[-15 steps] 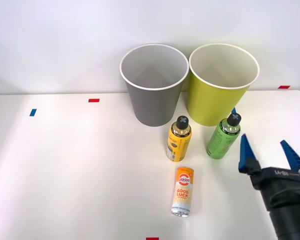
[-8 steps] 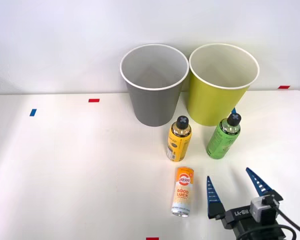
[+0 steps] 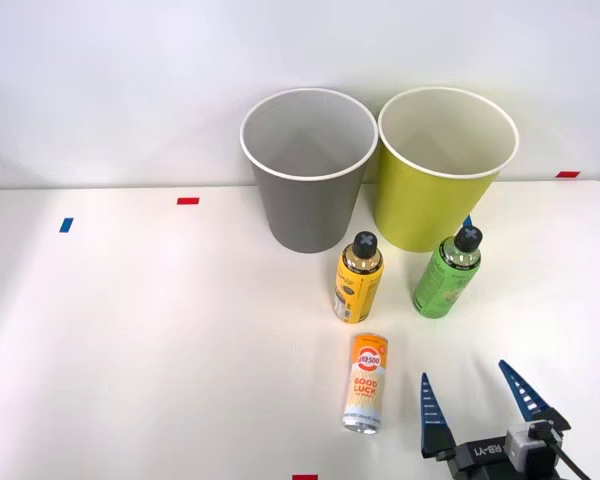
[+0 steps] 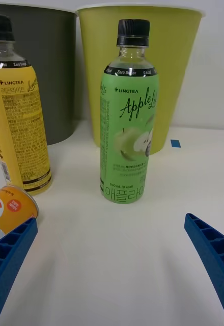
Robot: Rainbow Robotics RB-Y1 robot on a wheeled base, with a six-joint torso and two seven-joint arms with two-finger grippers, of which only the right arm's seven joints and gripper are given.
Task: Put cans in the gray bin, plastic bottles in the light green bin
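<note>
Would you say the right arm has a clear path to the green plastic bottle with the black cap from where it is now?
Probably yes: the right gripper is open, the green bottle stands upright straight ahead, and bare table lies between them.

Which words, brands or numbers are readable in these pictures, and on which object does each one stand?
"LINCTEA", "Apple", "Zero Sugar": on the green bottle; its Korean line begins "애플라", and its fine print is too small to read.
"LINCTEA": on the yellow bottle; the other print there is too small.
"GOOD LUCK": on the orange-and-white can; its round logo is unclear.
Pale lettering on the right pincer body: "RB-Y1".
</note>
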